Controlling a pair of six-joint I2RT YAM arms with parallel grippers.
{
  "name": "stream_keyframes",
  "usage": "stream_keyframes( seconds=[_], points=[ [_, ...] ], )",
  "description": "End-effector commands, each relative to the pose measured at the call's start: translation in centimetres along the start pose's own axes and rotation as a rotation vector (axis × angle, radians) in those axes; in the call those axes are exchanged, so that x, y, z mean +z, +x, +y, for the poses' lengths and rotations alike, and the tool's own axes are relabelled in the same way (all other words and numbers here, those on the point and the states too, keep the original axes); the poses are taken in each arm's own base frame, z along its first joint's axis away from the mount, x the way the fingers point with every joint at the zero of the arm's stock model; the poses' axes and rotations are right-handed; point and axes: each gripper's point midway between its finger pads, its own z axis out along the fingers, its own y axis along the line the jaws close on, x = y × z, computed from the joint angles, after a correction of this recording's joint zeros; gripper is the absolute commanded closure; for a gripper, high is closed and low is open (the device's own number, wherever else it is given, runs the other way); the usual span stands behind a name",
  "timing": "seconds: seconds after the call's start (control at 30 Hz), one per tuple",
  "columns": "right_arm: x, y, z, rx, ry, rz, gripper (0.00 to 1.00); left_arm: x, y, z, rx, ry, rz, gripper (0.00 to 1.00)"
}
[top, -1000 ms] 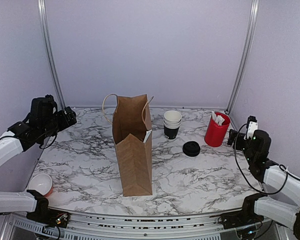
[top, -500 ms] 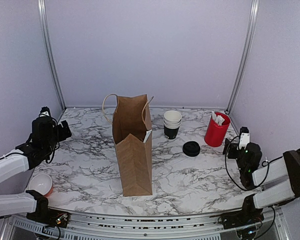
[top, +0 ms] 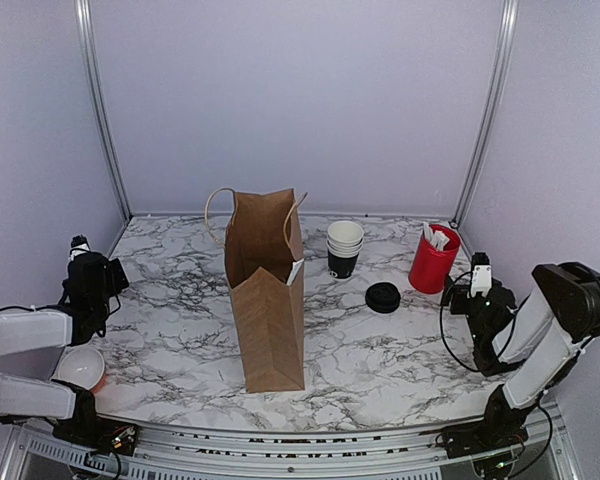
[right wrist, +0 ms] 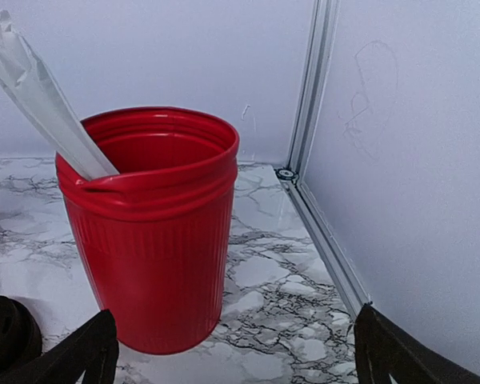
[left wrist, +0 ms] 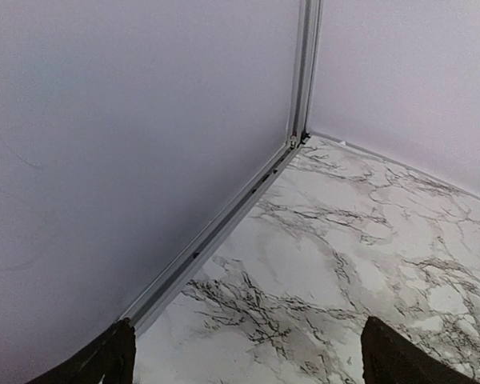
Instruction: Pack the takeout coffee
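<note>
Both arms have folded back with left gripper (top: 108, 277) and right gripper (top: 463, 298) open and empty, we judge because the small black lidded coffee cup, unseen, already stands inside the upright brown paper bag (top: 270, 320).

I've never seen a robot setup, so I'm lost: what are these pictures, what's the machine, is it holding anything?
Two robot arms, the left arm and the right arm, are bolted at the near edge of a marble-patterned table. The wide picture comes from a fixed camera above and behind them; the others from a camera on each wrist. The left wrist sees only marble and wall; the right sees a ribbed red cup holding white wrapped sticks. Also on the table: a tall open brown paper bag, a stack of white-rimmed black cups, a round black plastic lid. Both arms' jaws are open, holding nothing.
</note>
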Motion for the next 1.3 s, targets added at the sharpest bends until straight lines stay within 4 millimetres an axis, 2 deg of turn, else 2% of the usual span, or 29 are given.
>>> stream_keyframes(
  seconds=[0.0,0.07,0.23,0.33,0.4,0.43,0.57,0.63,0.67,0.73,0.87,1.27],
  points=[
    [0.4,-3.3,-1.0,0.026,0.048,-0.115,0.01,0.7,-0.6,2.3,-0.018,-0.110,-0.105,0.01],
    [0.4,-3.6,-1.5,0.029,0.077,-0.136,0.00,1.0,0.0,2.5,0.002,-0.116,-0.119,0.01],
    [0.9,-3.4,-0.4,0.001,0.027,-0.121,0.00,1.1,-1.2,0.5,0.030,0.003,-0.208,0.01],
    [2.0,-3.2,-0.2,-0.003,0.030,-0.084,0.00,2.4,-1.1,-2.2,0.084,0.099,-0.177,0.01],
    [2.1,-2.8,-0.4,0.002,0.031,-0.068,0.00,2.5,-0.4,-4.3,0.114,0.214,-0.191,0.01],
    [2.1,-2.9,-0.4,0.001,0.031,-0.072,0.00,2.4,-0.4,-4.7,0.122,0.239,-0.213,0.01],
    [2.1,-2.9,-0.4,0.002,0.030,-0.072,0.00,3.1,0.0,-4.8,0.115,0.264,-0.167,0.01],
    [2.1,-2.8,-0.4,0.002,0.030,-0.071,0.00,2.8,0.8,-4.1,0.080,0.287,-0.164,0.01],
    [2.1,-2.9,-0.4,0.002,0.029,-0.072,0.00,2.2,-0.2,-3.5,0.044,0.279,-0.245,0.01],
    [2.1,-2.9,-0.4,0.003,0.031,-0.073,0.00,2.1,0.5,-2.6,0.029,0.248,-0.214,0.01],
    [2.2,-3.0,-0.4,0.003,0.029,-0.074,0.00,3.1,0.4,-2.3,0.022,0.200,-0.194,0.01],
    [2.1,-2.9,-0.4,-0.001,0.032,-0.075,0.00,3.0,0.4,-2.4,0.029,0.196,-0.195,0.01]
  ],
)
